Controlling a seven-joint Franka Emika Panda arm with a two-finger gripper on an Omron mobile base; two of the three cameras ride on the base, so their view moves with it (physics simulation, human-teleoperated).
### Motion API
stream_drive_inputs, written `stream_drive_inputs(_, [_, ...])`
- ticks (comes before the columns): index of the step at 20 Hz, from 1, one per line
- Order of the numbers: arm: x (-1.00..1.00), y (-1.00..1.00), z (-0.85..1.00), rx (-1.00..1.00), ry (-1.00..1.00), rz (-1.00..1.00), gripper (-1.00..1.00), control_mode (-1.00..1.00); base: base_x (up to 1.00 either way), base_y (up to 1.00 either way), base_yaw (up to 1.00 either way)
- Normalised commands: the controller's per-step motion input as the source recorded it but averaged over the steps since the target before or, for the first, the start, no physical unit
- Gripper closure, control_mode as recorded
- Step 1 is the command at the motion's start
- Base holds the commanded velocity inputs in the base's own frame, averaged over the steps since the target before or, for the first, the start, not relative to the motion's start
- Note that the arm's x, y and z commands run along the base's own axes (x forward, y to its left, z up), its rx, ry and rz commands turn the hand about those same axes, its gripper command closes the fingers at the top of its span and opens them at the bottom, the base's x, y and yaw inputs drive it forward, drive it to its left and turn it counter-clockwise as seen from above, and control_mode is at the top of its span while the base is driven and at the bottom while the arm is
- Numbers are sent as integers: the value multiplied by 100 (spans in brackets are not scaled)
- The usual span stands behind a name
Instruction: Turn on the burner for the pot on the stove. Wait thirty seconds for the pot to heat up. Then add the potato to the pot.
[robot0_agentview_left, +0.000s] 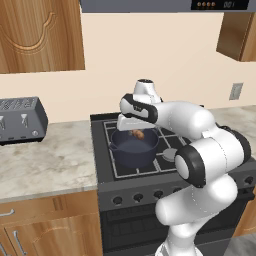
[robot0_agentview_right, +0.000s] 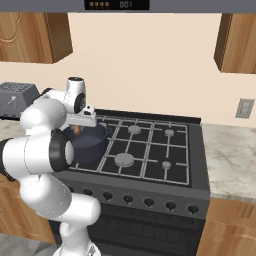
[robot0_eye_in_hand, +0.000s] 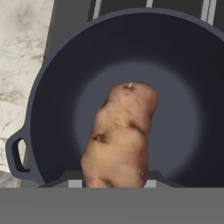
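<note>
The dark blue-grey pot (robot0_agentview_left: 131, 150) (robot0_agentview_right: 91, 146) (robot0_eye_in_hand: 52, 92) stands on the front left burner of the black stove (robot0_agentview_left: 150, 174) (robot0_agentview_right: 150, 145). My gripper (robot0_agentview_left: 136, 130) (robot0_agentview_right: 77, 127) hangs just above the pot's opening, shut on the brown-orange potato (robot0_agentview_left: 138, 134) (robot0_agentview_right: 76, 130) (robot0_eye_in_hand: 120, 135). In the hand view the potato points down into the pot's empty inside and hides most of both fingers. Along the stove's front runs the row of black knobs (robot0_agentview_left: 138, 197) (robot0_agentview_right: 149, 202). No flame is visible.
A grey toaster (robot0_agentview_left: 20, 120) (robot0_agentview_right: 17, 95) sits on the marble counter (robot0_agentview_left: 45, 160) left of the stove. More counter (robot0_agentview_right: 230, 155) lies to the right. Wooden wall cabinets (robot0_agentview_left: 40, 35) and a range hood (robot0_agentview_right: 117, 5) hang above.
</note>
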Motion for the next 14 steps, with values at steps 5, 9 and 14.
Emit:
stream_drive_inputs(5, [0,0,0,0,0,0,100,-100,0,0,0])
stream_drive_inputs(9, [0,0,0,0,0,0,100,-100,0,0,0])
stream_drive_inputs(14, [0,0,0,0,0,0,100,-100,0,0,0])
